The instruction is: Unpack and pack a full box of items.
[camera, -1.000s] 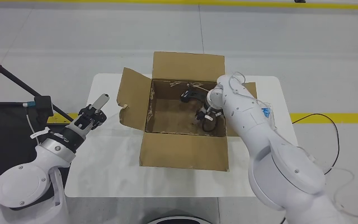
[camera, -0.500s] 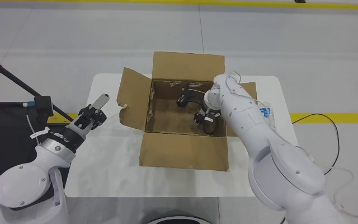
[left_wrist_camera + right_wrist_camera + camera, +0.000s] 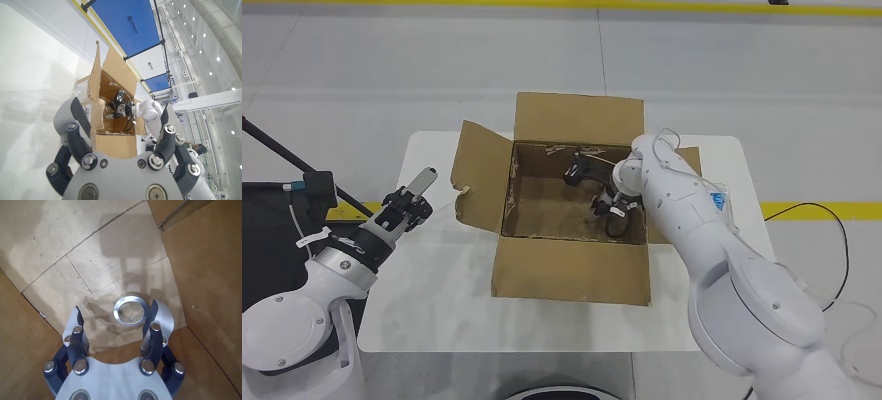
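White table under an opened cardboard box. Metal ring laid flat on box floor, hole upward. Right gripper held low inside box, spread wide, ring between its fingers, crowded toward one. Left gripper spread too, parked well outside box.

Lit brightly and evenly from overhead; white worktop near washed out. Rows of ceiling lamps in left wrist view, with strong fisheye bending toward edges. Inside of box dimmer, floor patchy with soft shade. Bright glints on metal ring rim.
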`<action>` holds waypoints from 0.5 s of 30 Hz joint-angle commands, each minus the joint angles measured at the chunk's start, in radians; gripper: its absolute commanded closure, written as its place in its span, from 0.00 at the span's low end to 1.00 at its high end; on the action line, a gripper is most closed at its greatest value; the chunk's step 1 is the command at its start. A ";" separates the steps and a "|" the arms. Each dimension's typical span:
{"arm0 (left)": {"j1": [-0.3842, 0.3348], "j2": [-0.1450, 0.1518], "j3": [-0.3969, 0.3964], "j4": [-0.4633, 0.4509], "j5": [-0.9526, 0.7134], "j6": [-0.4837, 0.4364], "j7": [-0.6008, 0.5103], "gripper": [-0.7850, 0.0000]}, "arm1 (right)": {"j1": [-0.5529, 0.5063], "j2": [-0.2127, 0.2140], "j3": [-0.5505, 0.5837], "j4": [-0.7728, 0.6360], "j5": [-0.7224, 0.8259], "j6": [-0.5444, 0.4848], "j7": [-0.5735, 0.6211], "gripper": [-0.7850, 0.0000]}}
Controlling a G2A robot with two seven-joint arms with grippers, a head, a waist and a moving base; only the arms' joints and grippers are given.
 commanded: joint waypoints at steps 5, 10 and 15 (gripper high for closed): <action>0.000 0.000 0.000 0.000 0.000 0.000 0.000 0.00 | -0.002 0.002 0.005 -0.003 -0.004 0.010 0.009 0.27; 0.000 0.000 0.000 0.000 0.000 0.000 0.000 0.00 | -0.005 0.002 0.005 -0.010 -0.018 0.048 0.009 0.29; 0.000 0.000 0.000 0.000 0.000 0.000 0.000 0.00 | -0.010 0.002 0.008 -0.011 -0.024 0.072 0.000 0.27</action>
